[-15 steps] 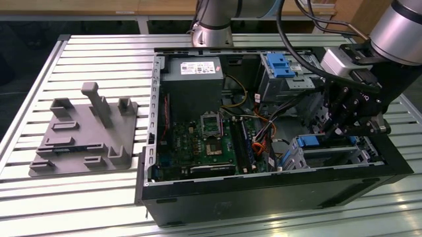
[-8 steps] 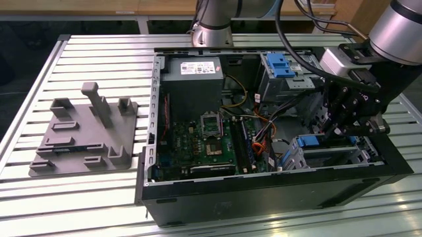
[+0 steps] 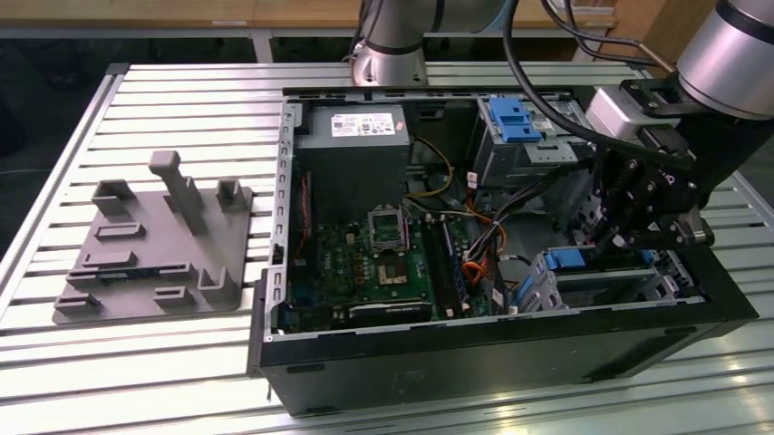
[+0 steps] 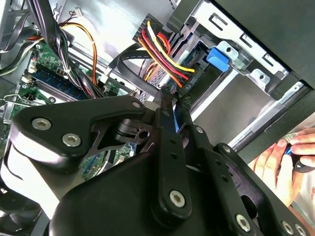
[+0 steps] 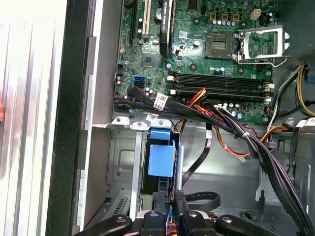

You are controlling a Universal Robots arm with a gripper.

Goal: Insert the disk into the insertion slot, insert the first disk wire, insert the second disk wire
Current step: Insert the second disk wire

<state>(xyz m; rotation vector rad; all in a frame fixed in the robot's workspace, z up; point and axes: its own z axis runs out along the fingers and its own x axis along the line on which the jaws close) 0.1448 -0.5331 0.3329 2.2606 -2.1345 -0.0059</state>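
the disk (image 5: 161,158) sat seated in the insertion slot (image 5: 123,162) — jaws nearly closed, pinching a wire connector (image 4: 169,105) by it.

Slatted metal table (image 3: 181,100) carries computer case (image 3: 484,353), grey fixture (image 3: 151,258).

hand (image 3: 641,237): black, silver screws
arm (image 3: 731,45): silver-grey w/ black cables
PC case (image 3: 484,349): black outside, silver inside
motherboard (image 5: 206,44): green, black slots
insertion slot (image 3: 611,285): silver sheet metal
disk (image 5: 161,157): bright blue carrier end
wire bundle (image 4: 165,56): red, yellow, orange, black
upper latch (image 3: 514,122): blue
fixture block (image 3: 151,249): matte grey
worktop (image 3: 181,118): silver, ribbed stripes
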